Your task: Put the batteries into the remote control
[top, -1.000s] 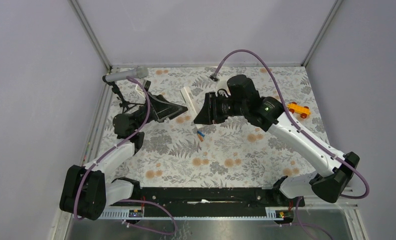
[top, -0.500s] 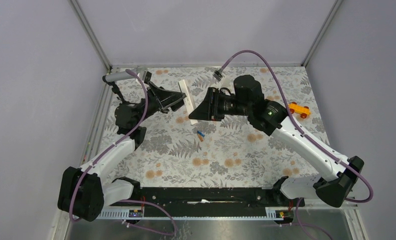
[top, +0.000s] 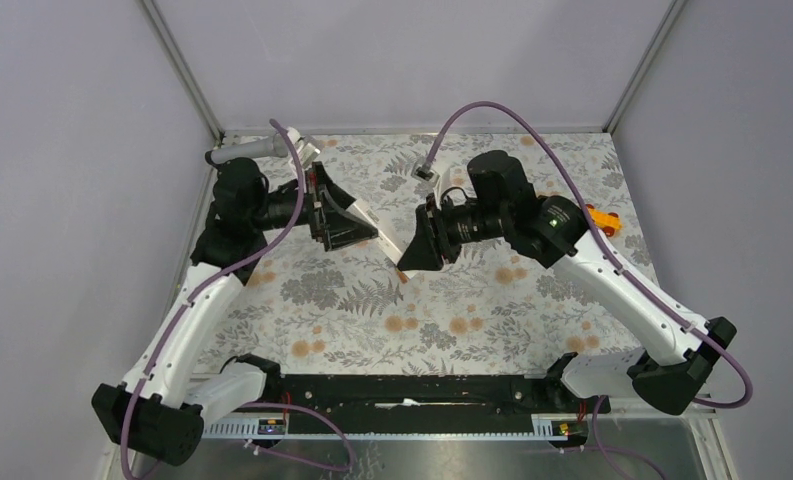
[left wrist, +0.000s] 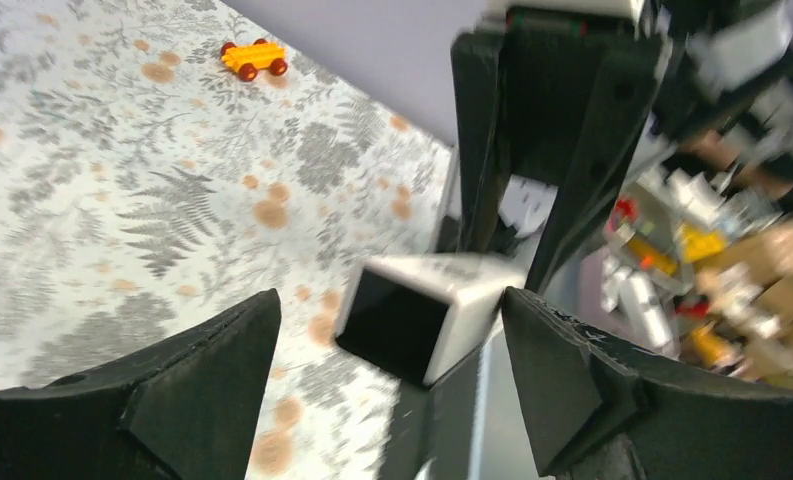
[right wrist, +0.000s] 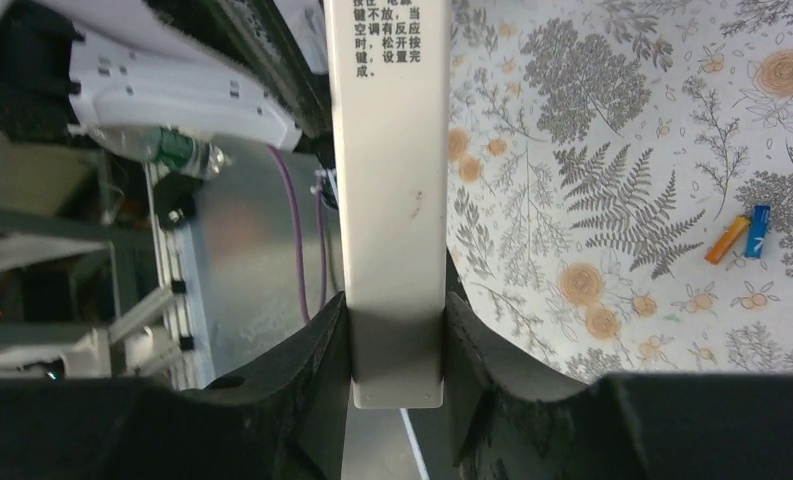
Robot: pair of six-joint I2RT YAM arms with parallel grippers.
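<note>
The remote control (top: 390, 238) is a long white bar held in the air between the two arms. My right gripper (top: 409, 255) is shut on one end of it; the right wrist view shows both fingers pressed on the remote's sides (right wrist: 392, 200). My left gripper (top: 357, 222) is open, and the remote's other end (left wrist: 427, 315) sits between its jaws, close to the right finger (left wrist: 572, 380). The batteries, one orange (right wrist: 727, 240) and one blue (right wrist: 757, 230), lie side by side on the floral mat. In the top view they are partly hidden under the right gripper.
An orange-yellow toy car (top: 600, 218) sits at the mat's right side, also in the left wrist view (left wrist: 254, 57). A grey microphone on a black tripod (top: 247, 150) stands at the far left corner. Metal frame posts and grey walls border the mat (top: 372, 310).
My right gripper has carried the remote slightly higher and nearer. My left arm has turned its wrist, bringing its open jaws around the remote's free end.
</note>
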